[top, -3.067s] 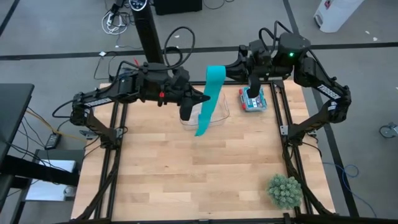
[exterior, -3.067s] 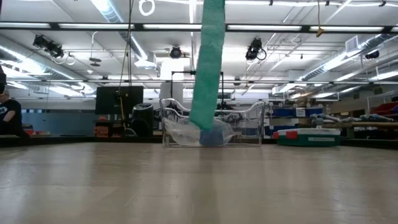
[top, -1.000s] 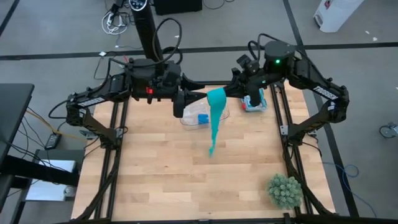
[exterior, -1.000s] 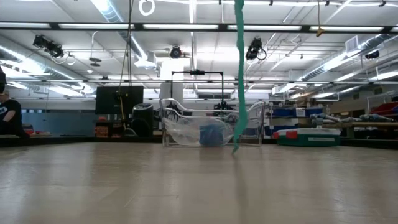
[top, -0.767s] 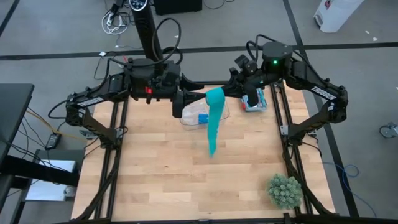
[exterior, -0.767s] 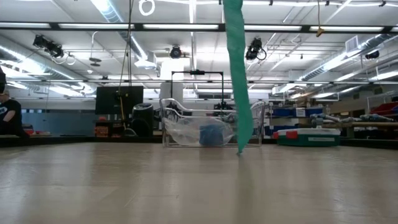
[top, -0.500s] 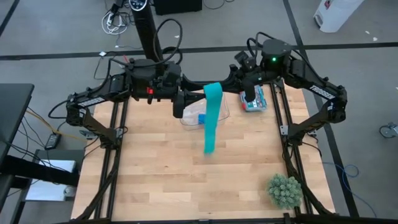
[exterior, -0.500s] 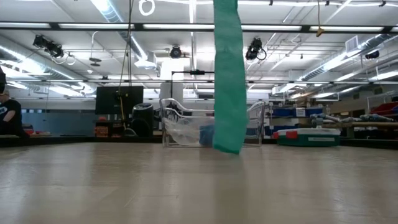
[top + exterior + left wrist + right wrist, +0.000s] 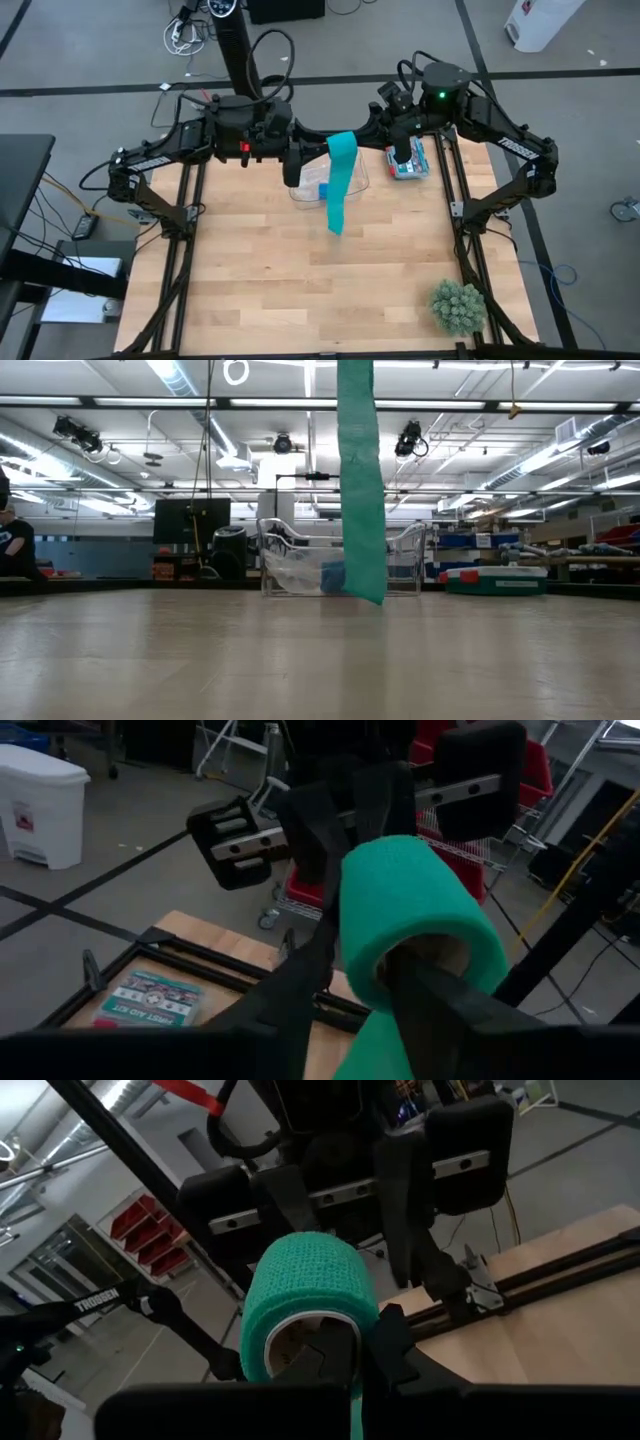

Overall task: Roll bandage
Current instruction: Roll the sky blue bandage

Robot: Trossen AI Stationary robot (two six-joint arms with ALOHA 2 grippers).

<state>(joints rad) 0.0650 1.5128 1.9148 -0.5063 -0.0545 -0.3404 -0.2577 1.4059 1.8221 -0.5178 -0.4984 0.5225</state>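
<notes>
Teal-green soft fabric bandage [image 9: 340, 170] is held up in the air above the clear plastic bin [image 9: 352, 186] at the far side of the light wooden tabletop [image 9: 300, 280], its loose tail hanging down in front of the bin w/ the end just off the tabletop. Right tool [image 9: 340, 1342] is clamped tight on the coil's wall, one finger in the core; left tool [image 9: 385, 960] sits at the coil from the opp. side, fingers partly apart w/ one in the core, can't tell if it's gripping.

The bandage [image 9: 305, 1295] is soft, matt, crinkled cloth. The table [image 9: 300, 280] is pale planked wood. The bin [image 9: 300, 560] is clear, glossy plastic.
</notes>
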